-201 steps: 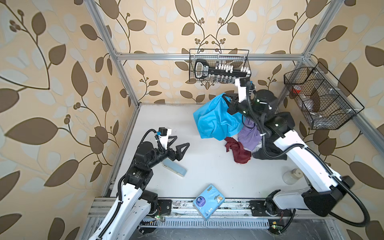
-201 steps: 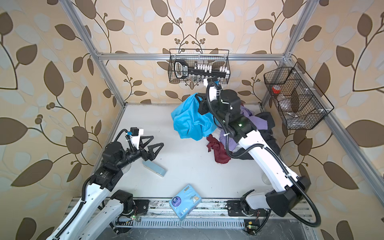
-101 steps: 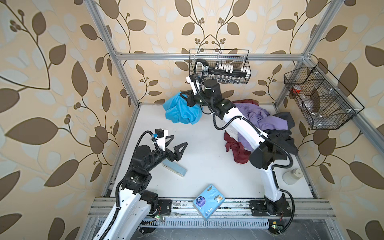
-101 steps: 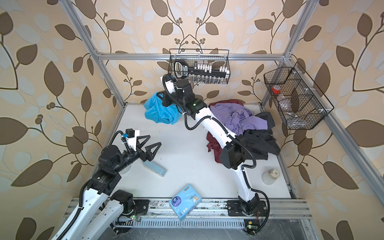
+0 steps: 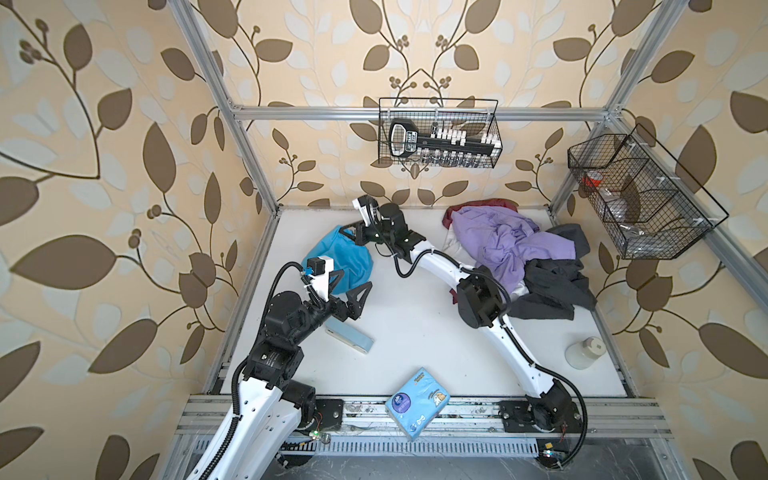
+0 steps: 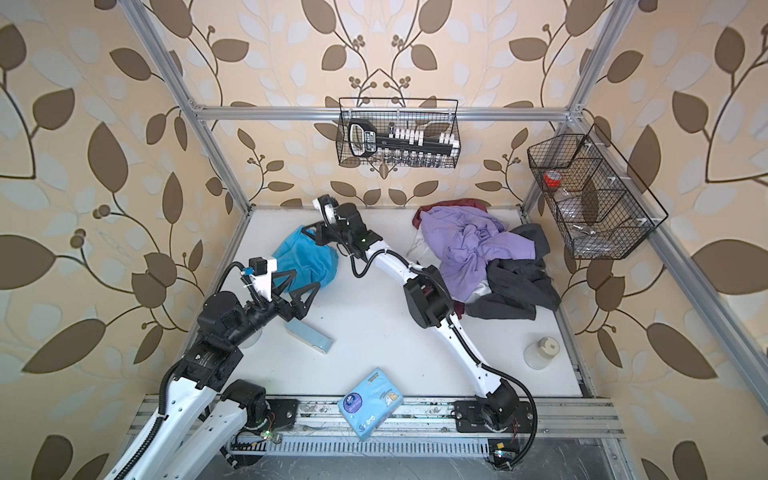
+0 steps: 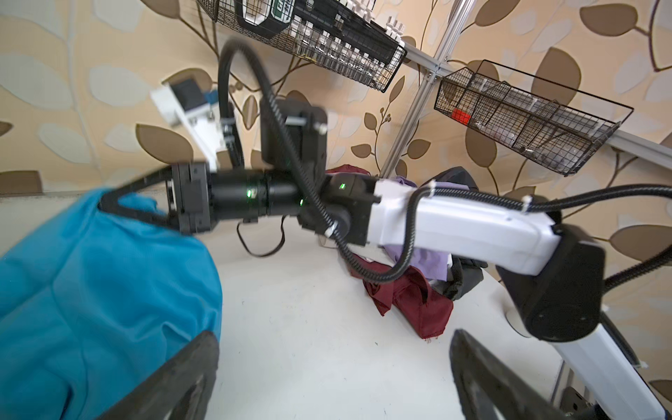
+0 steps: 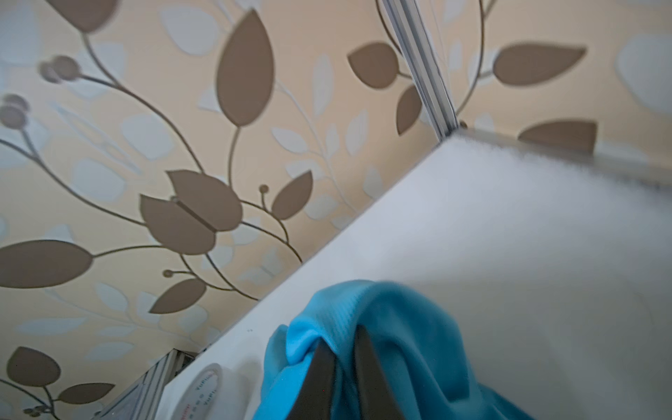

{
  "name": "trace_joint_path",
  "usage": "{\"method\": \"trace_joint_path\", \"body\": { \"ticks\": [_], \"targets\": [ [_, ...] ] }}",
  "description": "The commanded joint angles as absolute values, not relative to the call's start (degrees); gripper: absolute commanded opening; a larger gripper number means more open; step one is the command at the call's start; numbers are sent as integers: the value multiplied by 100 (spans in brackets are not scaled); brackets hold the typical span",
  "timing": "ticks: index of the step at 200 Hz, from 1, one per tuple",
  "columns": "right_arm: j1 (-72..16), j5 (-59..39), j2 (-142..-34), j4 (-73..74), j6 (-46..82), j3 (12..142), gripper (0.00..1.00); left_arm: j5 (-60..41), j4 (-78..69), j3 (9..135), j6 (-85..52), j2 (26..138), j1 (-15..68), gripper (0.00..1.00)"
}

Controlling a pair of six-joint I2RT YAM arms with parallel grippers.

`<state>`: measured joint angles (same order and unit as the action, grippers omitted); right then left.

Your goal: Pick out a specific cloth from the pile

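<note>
The turquoise cloth (image 5: 347,259) (image 6: 305,259) lies bunched on the white table at the back left, apart from the pile (image 5: 511,249) (image 6: 478,245) of lilac, maroon, white and dark grey garments at the back right. My right gripper (image 5: 347,232) (image 6: 311,232) reaches across to the cloth's far edge. In the right wrist view its fingers (image 8: 323,363) stand close together with a fold of cloth (image 8: 400,327) pinched between them. My left gripper (image 5: 351,282) (image 7: 334,349) hangs open at the cloth's near edge, holding nothing.
A pale blue flat box (image 5: 349,338) lies under the left gripper. A printed tissue pack (image 5: 417,403) sits at the front rail and a white jar (image 5: 586,351) at the front right. Wire baskets (image 5: 438,137) (image 5: 640,195) hang on the walls. A tape roll (image 8: 198,392) lies near the cloth.
My right arm has swung the cloth from above the pile across to the back left and lowered it onto the table. The left gripper has stayed in about the same place.
</note>
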<state>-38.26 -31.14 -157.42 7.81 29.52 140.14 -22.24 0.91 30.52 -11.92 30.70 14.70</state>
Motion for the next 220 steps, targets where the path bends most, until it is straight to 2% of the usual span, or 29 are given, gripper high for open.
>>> {"method": "trace_joint_path", "body": {
  "ticks": [1, 16, 33, 54, 82, 146, 220],
  "targets": [
    [-3867, -3160, -15864, 958, 3203, 13935, 20, -2145, -192, 2997, -1099, 3023, 1529, 99],
    [-3867, -3145, -15874, 907, 3143, 13734, 26, -2129, -203, 2993, -1091, 3062, 1529, 99],
    [-3867, -3196, -15850, 727, 3027, 13694, 46, -2128, -177, 3006, -1082, 3102, 1529, 99],
    [-3867, -3305, -15599, 638, 2917, 13567, 75, -2128, -167, 3031, -1086, 3120, 1529, 99],
    [-3867, -3099, -14823, 550, 2522, 12974, 99, -2144, -158, 3041, -1081, 3090, 1529, 99],
    [-3782, -813, -12680, -1183, 1283, 11379, 100, -2165, -99, 3053, -1088, 3035, 1556, 99],
    [-3392, 282, -9528, -915, 875, 7628, 100, -1749, 156, 3065, -902, 3037, 1659, 99]
  ]
}}
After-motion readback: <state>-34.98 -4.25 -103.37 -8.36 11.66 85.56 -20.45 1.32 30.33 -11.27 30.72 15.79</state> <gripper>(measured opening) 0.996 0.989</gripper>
